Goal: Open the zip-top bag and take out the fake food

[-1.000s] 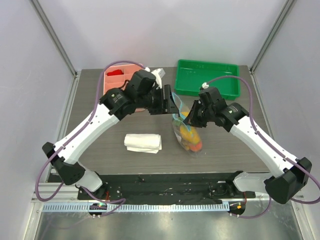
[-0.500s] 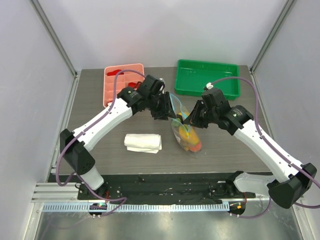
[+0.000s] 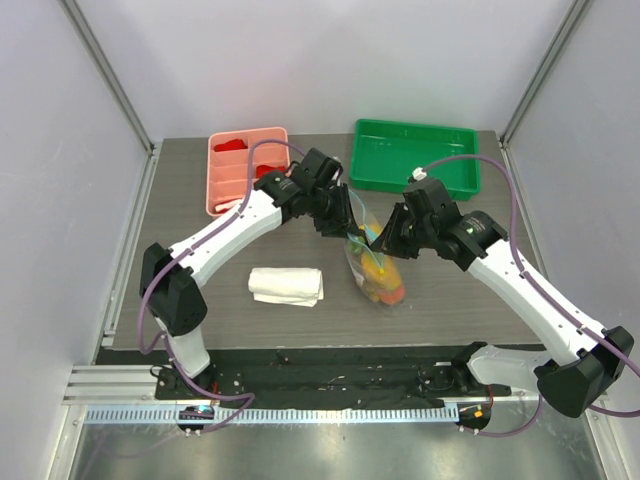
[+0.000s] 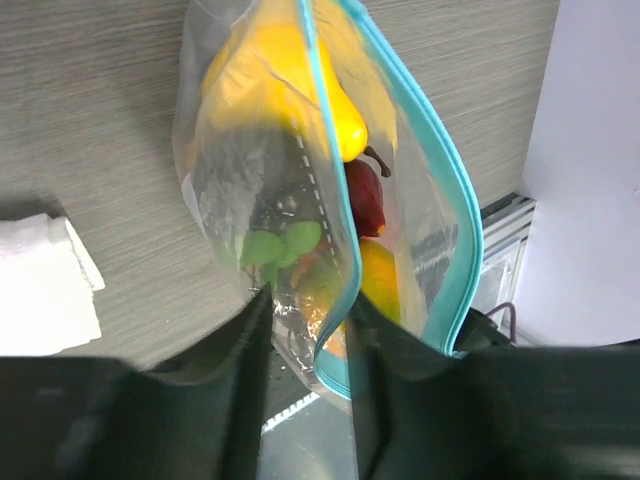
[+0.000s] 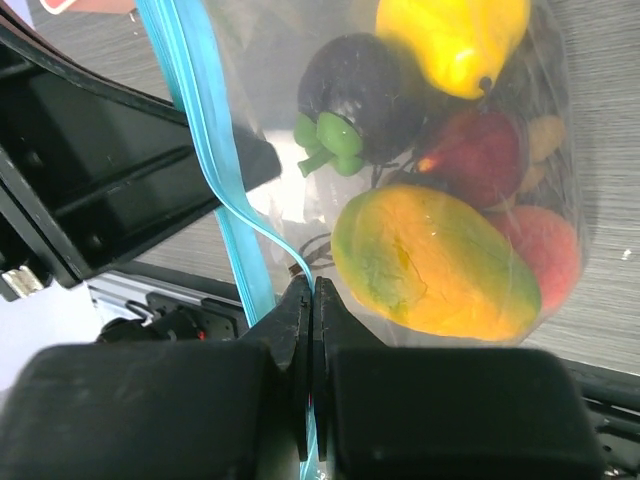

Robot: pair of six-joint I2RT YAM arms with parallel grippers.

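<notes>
Looking down from the overhead camera, I see the bag (image 3: 372,265) in the middle of the worktop (image 3: 440,300), just right of the folded white cloth (image 3: 286,285), with the fake fruit (image 3: 380,278) inside it. Both arms meet at its far end, my left gripper (image 3: 343,225) coming from the left and my right gripper (image 3: 385,240) from the right. A pink tray (image 3: 222,185) and a green tray (image 3: 420,160) sit along the far edge.

On the left wrist camera the bag (image 4: 215,170) gapes, its blue zip strip (image 4: 440,180) parted into two lips. The left gripper (image 4: 308,300) has its jaws apart, one on either side of the nearer lip, not clamped on it. Yellow, dark red and green pieces show through the plastic.

On the right wrist camera the right gripper (image 5: 312,295) is clenched on the zip strip (image 5: 190,110), jaws pressed together with the blue band between them. The fake fruit (image 5: 430,265) fills the bag (image 5: 548,90) beyond.
</notes>
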